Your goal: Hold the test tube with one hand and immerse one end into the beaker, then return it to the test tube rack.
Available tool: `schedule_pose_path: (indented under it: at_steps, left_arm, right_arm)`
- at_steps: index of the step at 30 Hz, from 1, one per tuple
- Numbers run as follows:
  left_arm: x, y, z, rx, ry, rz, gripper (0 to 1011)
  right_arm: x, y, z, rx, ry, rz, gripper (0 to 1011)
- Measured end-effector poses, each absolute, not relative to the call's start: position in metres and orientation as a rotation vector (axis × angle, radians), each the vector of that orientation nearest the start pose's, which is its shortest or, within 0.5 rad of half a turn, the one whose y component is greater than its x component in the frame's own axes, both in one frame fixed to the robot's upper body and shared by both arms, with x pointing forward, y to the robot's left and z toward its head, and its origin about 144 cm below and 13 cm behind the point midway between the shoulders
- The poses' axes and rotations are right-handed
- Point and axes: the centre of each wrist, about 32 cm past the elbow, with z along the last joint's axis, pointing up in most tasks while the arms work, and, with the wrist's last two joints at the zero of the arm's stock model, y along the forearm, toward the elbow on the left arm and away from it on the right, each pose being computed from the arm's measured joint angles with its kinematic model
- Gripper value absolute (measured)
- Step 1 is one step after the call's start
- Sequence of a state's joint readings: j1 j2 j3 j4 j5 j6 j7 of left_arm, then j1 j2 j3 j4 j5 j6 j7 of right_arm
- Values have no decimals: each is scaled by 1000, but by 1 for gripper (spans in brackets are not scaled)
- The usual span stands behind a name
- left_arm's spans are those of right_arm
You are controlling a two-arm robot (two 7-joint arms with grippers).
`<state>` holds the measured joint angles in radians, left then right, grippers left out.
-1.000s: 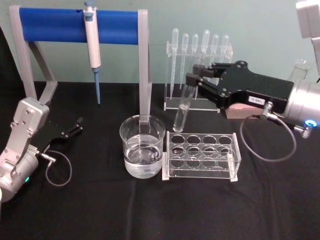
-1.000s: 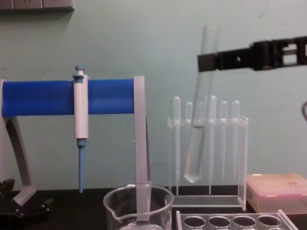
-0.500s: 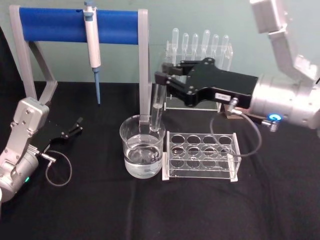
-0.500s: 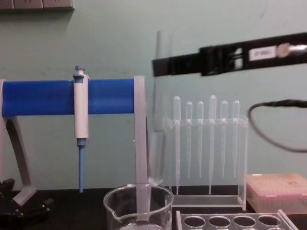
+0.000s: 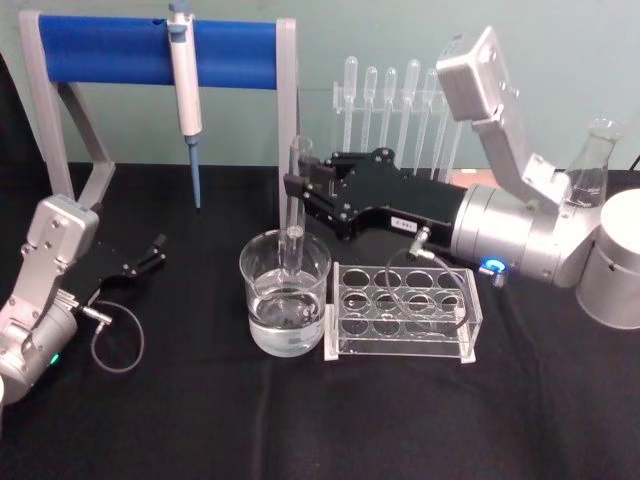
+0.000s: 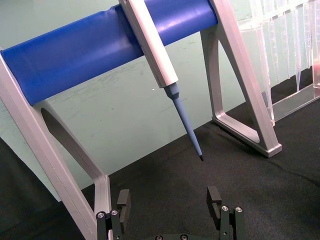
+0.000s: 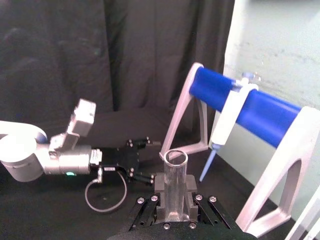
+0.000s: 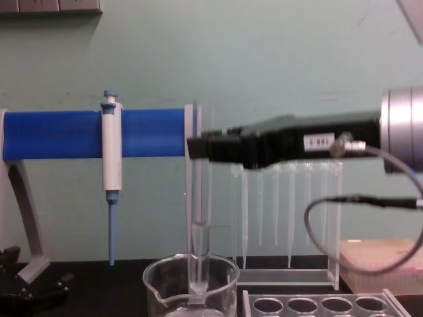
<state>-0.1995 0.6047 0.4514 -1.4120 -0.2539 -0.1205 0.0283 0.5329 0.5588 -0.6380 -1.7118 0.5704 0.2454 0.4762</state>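
Since half a second ago the right gripper (image 5: pixel 293 189) has come down and slightly left in the head view, and the test tube (image 5: pixel 292 238) has sunk with it from above the beaker's rim to inside the beaker (image 5: pixel 256 292). The jaws are closed on the tube's upper part, a short way below its open rim. The tube's long axis stands nearly upright, centre-left in the chest view, with its round end (image 8: pixel 198 285) below the beaker's rim. Whether that end has reached the water I cannot tell.

The coming move turns on that upright axis. The tube hangs straight down from the gripper, so dipping further should need only a straight descent. The test tube rack (image 5: pixel 404 311) stands just right of the beaker. The left gripper (image 5: pixel 150 251) is parked at lower left, fingers apart and empty.
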Motion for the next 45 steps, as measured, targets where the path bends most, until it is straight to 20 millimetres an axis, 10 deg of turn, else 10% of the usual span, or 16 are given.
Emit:
schedule_pose_path:
  at_steps: [20,45]
  left_arm:
    - [489,310,1140,305,-285,1248,1000]
    - [489,310,1140,304,-285,1248,1000]
  right_arm:
    - [517,-195,1237,-155,-119,-531,243]
    - [517,-195,1224,-149,-86,-556,243]
